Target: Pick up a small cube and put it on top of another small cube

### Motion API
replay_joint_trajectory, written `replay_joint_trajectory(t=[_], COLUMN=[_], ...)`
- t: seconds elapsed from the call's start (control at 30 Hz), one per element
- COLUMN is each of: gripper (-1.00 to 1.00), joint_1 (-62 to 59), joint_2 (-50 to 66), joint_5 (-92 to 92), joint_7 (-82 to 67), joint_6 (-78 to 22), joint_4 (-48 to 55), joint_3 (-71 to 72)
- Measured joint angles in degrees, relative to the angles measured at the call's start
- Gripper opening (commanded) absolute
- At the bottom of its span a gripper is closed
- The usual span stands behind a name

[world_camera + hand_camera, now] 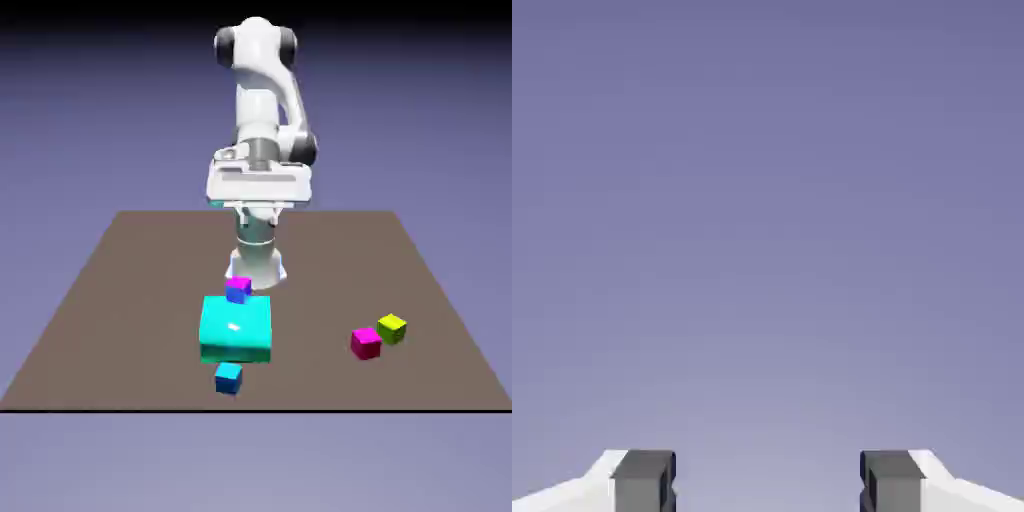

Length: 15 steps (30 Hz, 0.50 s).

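The small cube [228, 377], bright blue with a lighter top, sits on the table near the front edge, just in front of the big cyan block [236, 328]. Behind that block a small purple cube [239, 285] rests on the table. My gripper [256, 210] hangs high above the table's far side, well away from all the cubes. In the hand view the gripper [768, 482] is open, its grey fingertips [642, 482] wide apart, with only the plain backdrop between them.
A magenta cube [366, 342] and a yellow cube [391, 327] stand close together at the exterior view's right. The robot's white base [255, 262] rises just behind the purple cube.
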Motion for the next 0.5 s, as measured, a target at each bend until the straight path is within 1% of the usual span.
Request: replay_joint_trajectory(t=[0.5], gripper=[0.0], joint_1=[-3.5], joint_2=[31.1], joint_5=[2.3], joint_7=[5.0], joint_6=[-20.2], joint_4=[17.8], joint_3=[-1.5])
